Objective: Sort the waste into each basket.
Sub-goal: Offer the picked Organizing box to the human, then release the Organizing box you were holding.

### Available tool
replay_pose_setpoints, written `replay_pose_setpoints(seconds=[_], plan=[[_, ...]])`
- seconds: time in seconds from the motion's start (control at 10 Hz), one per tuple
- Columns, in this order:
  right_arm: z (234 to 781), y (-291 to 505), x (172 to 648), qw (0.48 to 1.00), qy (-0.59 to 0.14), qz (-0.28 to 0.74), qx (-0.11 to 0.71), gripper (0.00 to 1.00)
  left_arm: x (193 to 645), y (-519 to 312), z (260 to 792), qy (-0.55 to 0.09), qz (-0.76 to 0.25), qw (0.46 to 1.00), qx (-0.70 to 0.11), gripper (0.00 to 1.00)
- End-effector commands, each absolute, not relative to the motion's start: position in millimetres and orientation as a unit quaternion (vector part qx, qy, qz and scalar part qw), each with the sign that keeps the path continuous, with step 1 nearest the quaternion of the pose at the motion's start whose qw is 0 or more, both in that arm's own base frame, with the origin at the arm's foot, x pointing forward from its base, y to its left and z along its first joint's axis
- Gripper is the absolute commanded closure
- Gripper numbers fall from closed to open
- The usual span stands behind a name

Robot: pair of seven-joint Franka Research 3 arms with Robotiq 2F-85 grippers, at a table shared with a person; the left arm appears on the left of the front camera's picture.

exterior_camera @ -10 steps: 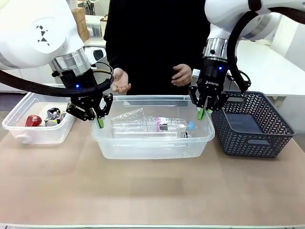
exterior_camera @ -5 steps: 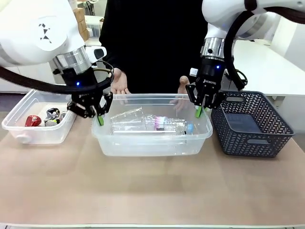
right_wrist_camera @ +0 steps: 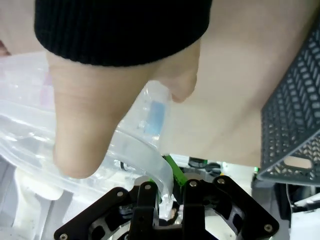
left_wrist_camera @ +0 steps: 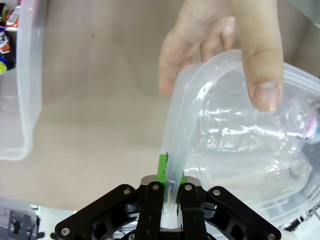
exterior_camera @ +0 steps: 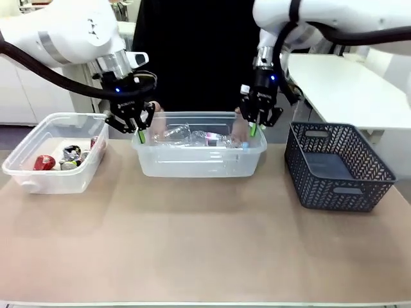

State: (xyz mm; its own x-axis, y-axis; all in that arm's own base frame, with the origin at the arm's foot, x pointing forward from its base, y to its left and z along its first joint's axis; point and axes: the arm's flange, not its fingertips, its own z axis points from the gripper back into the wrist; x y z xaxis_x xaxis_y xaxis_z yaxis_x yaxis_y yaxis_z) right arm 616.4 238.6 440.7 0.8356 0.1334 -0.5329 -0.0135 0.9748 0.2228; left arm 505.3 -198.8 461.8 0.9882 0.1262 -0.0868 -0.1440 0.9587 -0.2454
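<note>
A clear basket with clear plastic bottles in it sits at the far middle of the table. My left gripper is shut on its left rim, and the green pads pinch the plastic. At the other end, my right gripper is shut on the right rim. A person's hands grip the far rim. A bottle with a blue patch lies under the right hand. A second clear basket at the left holds a crushed red can and silvery cans.
A dark grey woven basket stands at the right, close to my right arm. The person in black stands right behind the middle basket. The brown table stretches wide toward the near edge.
Both grippers have carried the middle basket away from me toward the person. The person's hands, held open before, now grip its far rim.
</note>
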Motion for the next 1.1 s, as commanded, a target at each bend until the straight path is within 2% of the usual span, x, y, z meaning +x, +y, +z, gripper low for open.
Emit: replay_pose_setpoints(seconds=[0.0,0.1,1.0], plan=[[448.0,265.9,637.5,0.939,0.321,0.025,0.123,0.93,500.3,-206.9,466.2,0.05,0.082,0.981,-0.169,0.95],[440.7,238.6,616.4,0.952,0.284,0.039,0.105,0.93,505.3,-198.8,461.8,0.035,0.068,0.989,-0.126,0.95],[437.1,238.0,625.1,0.951,0.291,0.037,0.099,0.93,505.3,-198.8,461.8,0.035,0.068,0.989,-0.126,0.95]])
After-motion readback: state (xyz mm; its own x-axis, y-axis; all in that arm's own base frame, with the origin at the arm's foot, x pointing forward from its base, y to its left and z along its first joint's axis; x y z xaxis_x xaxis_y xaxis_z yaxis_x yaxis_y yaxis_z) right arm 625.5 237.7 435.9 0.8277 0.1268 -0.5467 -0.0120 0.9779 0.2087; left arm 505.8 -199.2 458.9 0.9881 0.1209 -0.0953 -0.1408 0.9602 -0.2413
